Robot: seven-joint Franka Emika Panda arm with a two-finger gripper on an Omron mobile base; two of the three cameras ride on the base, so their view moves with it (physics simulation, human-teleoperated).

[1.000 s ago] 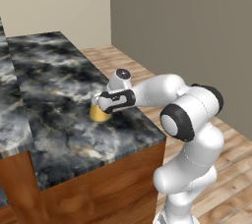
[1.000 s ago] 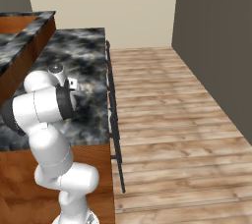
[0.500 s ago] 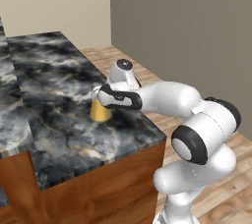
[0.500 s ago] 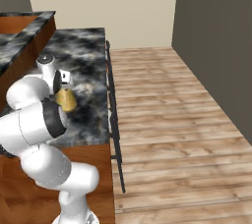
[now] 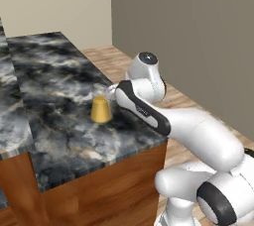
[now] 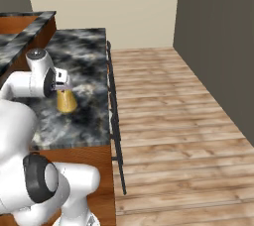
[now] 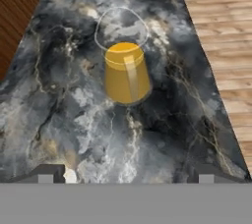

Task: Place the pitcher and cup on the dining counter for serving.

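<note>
On the black, white-veined marble dining counter the small amber-yellow pitcher is standing upright near the edge, the wide-open, empty gripper is hovering close, risking toppling it.

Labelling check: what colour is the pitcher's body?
Amber-yellow, with a clear rim; the pitcher shows best in the hand view.

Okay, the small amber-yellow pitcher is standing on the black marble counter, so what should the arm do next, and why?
Probably draw the hand up and back, away from the amber-yellow pitcher. It stands upright on the black marble dining counter, clear of the wide-open gripper, whose dark fingertips sit apart from it. That looks placed, so the likely follow-up is fetching the cup.
</note>
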